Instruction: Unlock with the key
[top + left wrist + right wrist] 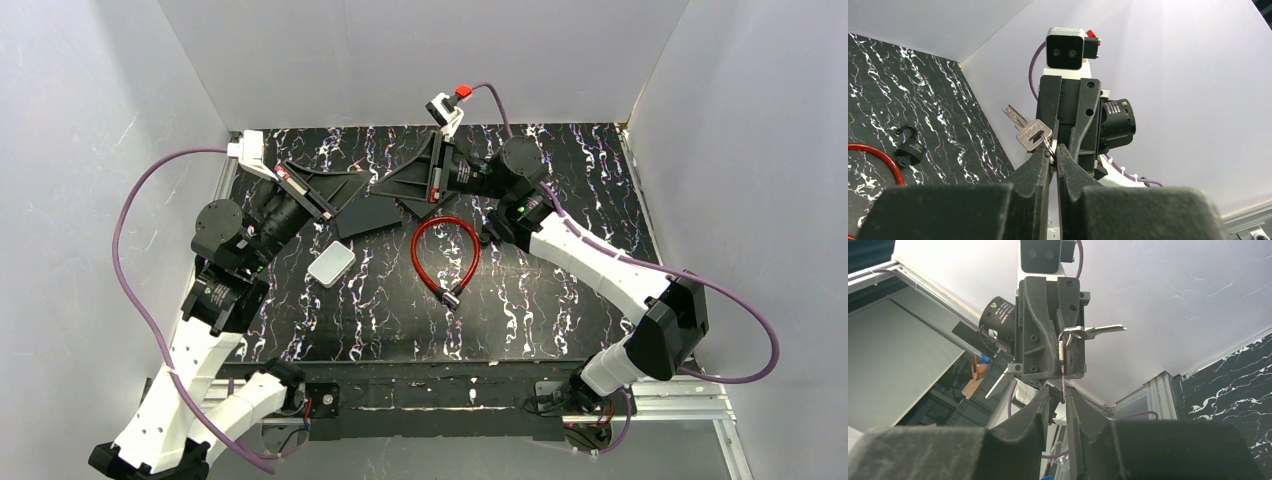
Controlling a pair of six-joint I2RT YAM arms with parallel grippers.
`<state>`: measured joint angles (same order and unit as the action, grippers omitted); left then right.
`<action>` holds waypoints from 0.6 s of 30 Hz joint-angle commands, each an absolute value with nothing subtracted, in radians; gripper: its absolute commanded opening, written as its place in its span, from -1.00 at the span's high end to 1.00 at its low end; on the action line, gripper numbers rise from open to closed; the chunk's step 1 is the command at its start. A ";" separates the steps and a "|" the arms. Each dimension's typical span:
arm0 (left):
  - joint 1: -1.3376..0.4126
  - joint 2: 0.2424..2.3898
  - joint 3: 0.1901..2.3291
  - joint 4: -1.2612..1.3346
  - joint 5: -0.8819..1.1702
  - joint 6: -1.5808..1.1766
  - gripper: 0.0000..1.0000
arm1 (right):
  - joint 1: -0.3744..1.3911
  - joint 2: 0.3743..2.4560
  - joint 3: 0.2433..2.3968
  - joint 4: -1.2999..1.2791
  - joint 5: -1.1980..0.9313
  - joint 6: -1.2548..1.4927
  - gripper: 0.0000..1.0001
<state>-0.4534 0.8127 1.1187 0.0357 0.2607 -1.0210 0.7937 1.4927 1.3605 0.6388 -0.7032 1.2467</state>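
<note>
On my overhead view the left arm reaches from the near-left corner towards the far edge of the tabletop (560,320); its left gripper (1053,149) is closed tight, and through its wrist camera I see the thin ring of the key (1032,135) pinched between the fingertips; the silvery head of the key sits just beyond the left fingertip, with the blade pointing up and to the left, clear of the surface. So the key is in the air, above the middle stretch of the far edge, right where the two arms meet tip to tip. Below that spot and a little to the left, a small white box (331,265) lies flat on the tabletop, left of centre and apart from everything else.

From the right wrist camera the key shows again with its blade sticking out level to the right; a thin metal piece hangs down from the ring; the right gripper (1062,392) has its fingertips narrowly apart on either side of that piece; I cannot tell whether they actually pinch it.

Further right, near the centre of the tabletop, a red cable (432,232) lies in a loop open towards the near edge; the lock (450,296), small and dark, rests at the loop's near end, well apart from both grippers.
</note>
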 commanded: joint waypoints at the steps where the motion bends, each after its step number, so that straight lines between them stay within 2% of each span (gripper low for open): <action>1: -0.450 0.808 1.106 0.063 0.248 -1.002 1.00 | 0.798 1.514 1.410 0.684 -0.685 1.251 0.50; 6: -0.450 0.811 1.107 0.063 0.261 -0.993 1.00 | 0.798 1.524 1.420 0.626 -0.660 1.218 0.68; 10: -0.450 0.800 1.101 0.052 0.267 -0.978 1.00 | 0.799 1.537 1.422 0.620 -0.651 1.217 0.97; 15: -0.449 0.763 1.075 0.025 0.238 -0.959 0.98 | 0.798 1.555 1.434 0.590 -0.673 1.212 0.97; 18: -0.449 0.736 1.066 -0.008 0.216 -0.936 0.51 | 0.796 1.562 1.463 0.518 -0.701 1.165 0.97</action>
<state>-0.4469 0.7856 1.0739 0.0191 0.2252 -0.9815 0.7969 1.5455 1.3885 0.5836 -0.6959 1.2257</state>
